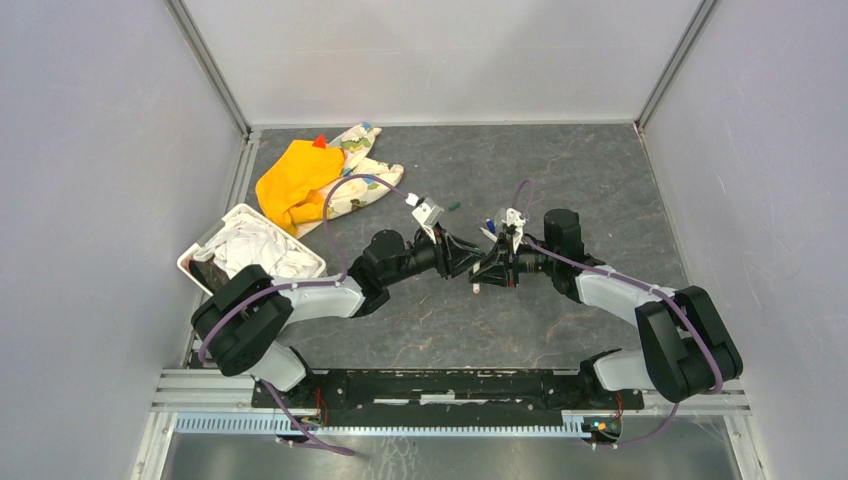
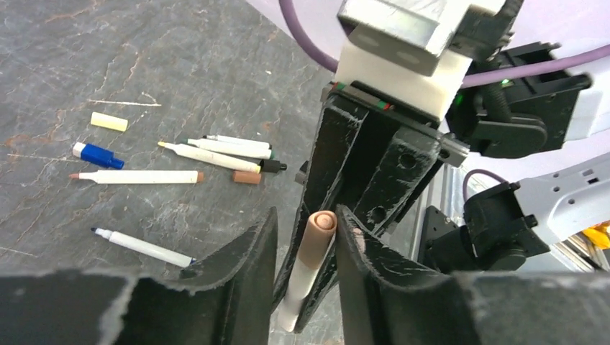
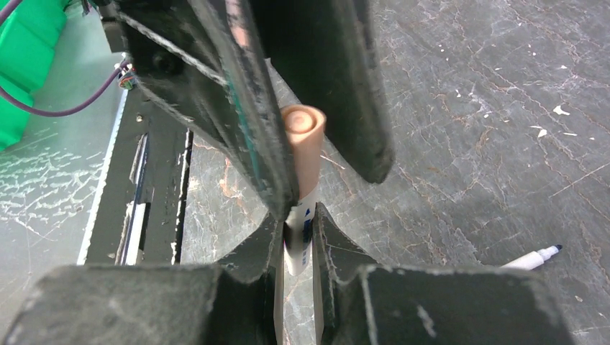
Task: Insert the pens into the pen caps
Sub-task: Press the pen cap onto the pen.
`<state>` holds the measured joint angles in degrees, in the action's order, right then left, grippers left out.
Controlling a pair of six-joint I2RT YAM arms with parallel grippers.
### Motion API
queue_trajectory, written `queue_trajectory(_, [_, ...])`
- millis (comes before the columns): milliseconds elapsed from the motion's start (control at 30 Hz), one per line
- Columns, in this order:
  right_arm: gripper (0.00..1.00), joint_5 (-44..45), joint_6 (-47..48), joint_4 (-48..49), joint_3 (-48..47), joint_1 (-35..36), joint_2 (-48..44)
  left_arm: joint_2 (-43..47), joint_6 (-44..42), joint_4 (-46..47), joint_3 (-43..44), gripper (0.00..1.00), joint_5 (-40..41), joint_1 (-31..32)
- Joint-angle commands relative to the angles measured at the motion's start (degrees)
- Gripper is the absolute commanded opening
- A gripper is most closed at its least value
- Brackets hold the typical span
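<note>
Cap and barrel are what matter. The tan cap [image 3: 303,147] sits over the upper end of a white pen [image 3: 305,206], and the two share one long axis. They are held in the air over the middle of the counter [image 1: 600,200], where the grippers meet. That axis runs across the line between the grippers. The cap end is up toward both wrist cameras, and the bare end seems to slant down toward the counter's near edge.

The right gripper [image 3: 296,233] is narrow, pinching the white barrel just below the cap. The left gripper [image 2: 308,226] comes in from the opposite side with its fingers [image 2: 360,251] either side of the cap. One finger touches it, but the left wrist view shows a dark sliver on the other side. I cannot tell whether the cap is truly clamped or only bracketed. The left gripper is nearer the cap, the right nearer the barrel.

As I judge it, any final seating push has to travel along the pen's length, cap toward barrel. A sideways shove would cock the joint or twist the pen in the right pinch. How deep the cap sits cannot be read.

Loose on the counter just beyond the grippers, toward the far edge, lie spare pens [image 2: 137,176], a blue cap [image 2: 97,154] and a cream cap [image 2: 109,121].
</note>
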<state>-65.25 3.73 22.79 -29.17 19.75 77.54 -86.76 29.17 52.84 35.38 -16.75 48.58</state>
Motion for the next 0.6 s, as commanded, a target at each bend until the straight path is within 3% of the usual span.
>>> queue_trajectory(0, [0.0, -1.8, -2.2, 3.7, -2.0, -0.1, -0.2, -0.6, -3.1, -2.4, 1.6, 0.31, 0.5, -0.2])
queue_trajectory(133, [0.0, -1.4, -4.4, 5.2, -2.0, -0.2, -0.2, -1.2, -2.8, -2.9, 1.8, 0.03, -0.4, -0.1])
queue_trajectory(333, [0.0, -1.8, -21.1, 21.4, 1.3, -3.1, -0.1, -3.2, -6.0, -6.5, 1.4, 0.02, -0.7, 3.6])
queue_trajectory(567, [0.0, -0.8, -18.0, 17.1, 0.5, -3.4, 0.7, -3.0, -1.7, -0.9, -2.2, 0.02, 1.3, 4.3])
